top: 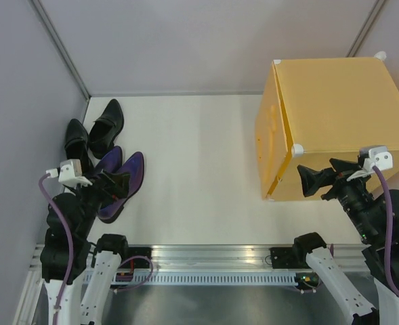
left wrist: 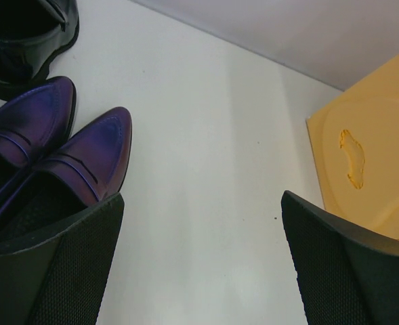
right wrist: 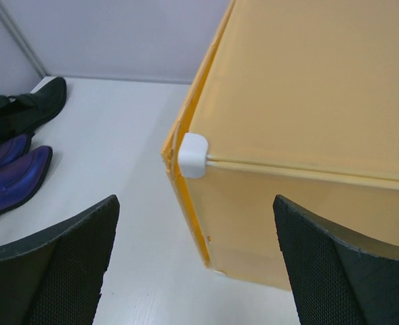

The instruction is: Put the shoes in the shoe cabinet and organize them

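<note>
Now: four shoes out on the table, cabinet across from them

All four shoes lie on the left side of the white table (top: 199,169), and none of them is in the shoe cabinet (top: 341,101). The black pair (top: 106,125) sits farthest back, close to the left wall, with its toes pointing away from the arms. The purple pair (top: 128,172) lies just in front of it. Its two shoes are side by side and touching, toes likewise turned away from the robot.

The left gripper (top: 106,185) hovers over the heel end of the purple pair. Its jaws are wide apart with nothing between them. Its wrist camera looks past both fingers (left wrist: 57,271) at the purple toes. One black shoe shows in the top left corner of that view. At the right edge is the cabinet's door (left wrist: 382,128), with its embossed motif (left wrist: 353,157).

The yellow-orange shoe cabinet stands on the right side of the table, well apart from the shoes. Its door is on the face turned toward them. The door looks closed or nearly so, but I cannot tell whether it sits fully flush.

The right gripper (top: 312,181) hangs by the cabinet's near left corner, close to a white corner connector (right wrist: 194,154). Its jaws also stand wide apart and hold nothing. From these views it does not appear to touch the box.
</note>
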Action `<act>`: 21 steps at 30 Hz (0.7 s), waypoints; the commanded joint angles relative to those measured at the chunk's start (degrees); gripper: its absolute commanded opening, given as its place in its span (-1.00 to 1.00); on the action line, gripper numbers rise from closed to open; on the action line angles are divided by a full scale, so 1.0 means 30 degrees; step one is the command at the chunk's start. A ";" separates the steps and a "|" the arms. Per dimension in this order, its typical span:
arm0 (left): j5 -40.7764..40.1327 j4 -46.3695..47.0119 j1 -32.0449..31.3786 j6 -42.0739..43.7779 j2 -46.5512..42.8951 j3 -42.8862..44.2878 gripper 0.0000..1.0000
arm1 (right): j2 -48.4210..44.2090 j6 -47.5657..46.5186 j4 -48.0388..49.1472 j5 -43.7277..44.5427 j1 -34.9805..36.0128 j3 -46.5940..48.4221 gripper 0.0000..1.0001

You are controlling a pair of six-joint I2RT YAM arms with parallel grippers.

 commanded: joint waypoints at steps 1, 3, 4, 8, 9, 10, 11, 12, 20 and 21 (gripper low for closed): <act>0.1770 0.0173 -0.0092 0.1004 0.1984 -0.0053 1.00 | 0.1445 0.0420 -0.0580 -0.3108 -0.0252 0.0985 0.96; 0.1975 0.0319 -0.0092 0.1062 0.2634 -0.0228 0.99 | 0.2060 0.0596 -0.0522 -0.4281 -0.0399 0.1568 0.96; 0.2005 0.0494 -0.0092 0.1120 0.3072 -0.0316 1.00 | 0.2266 0.0771 -0.0348 -0.4575 -0.0574 0.1776 0.96; 0.2152 0.1519 -0.0092 0.1471 0.3691 -0.1280 1.00 | 0.3669 0.1123 -0.0433 -0.5340 -0.1044 0.2947 0.96; 0.2094 0.1782 -0.0092 0.1560 0.3750 -0.1458 0.99 | 0.3906 0.1153 -0.0579 -0.5253 -0.1132 0.3385 0.96; 0.2035 0.2162 -0.0092 0.1589 0.3808 -0.1662 0.99 | 0.4082 0.1211 -0.0638 -0.5165 -0.1249 0.3563 0.96; 0.1918 0.2311 -0.0092 0.1648 0.3867 -0.2012 1.00 | 0.4461 0.1241 -0.0668 -0.5135 -0.1366 0.3739 0.96; 0.1714 0.2602 -0.0092 0.1619 0.3896 -0.2219 1.00 | 0.4610 0.1299 -0.0639 -0.5164 -0.1570 0.3973 0.96; 0.1509 0.3279 -0.0092 0.1677 0.4014 -0.3100 0.99 | 0.6221 0.1768 -0.0523 -0.5574 -0.2363 0.4795 0.96; 0.1333 0.3279 -0.0092 0.1707 0.3985 -0.3129 0.99 | 0.6339 0.1972 -0.0290 -0.5719 -0.2392 0.4766 0.96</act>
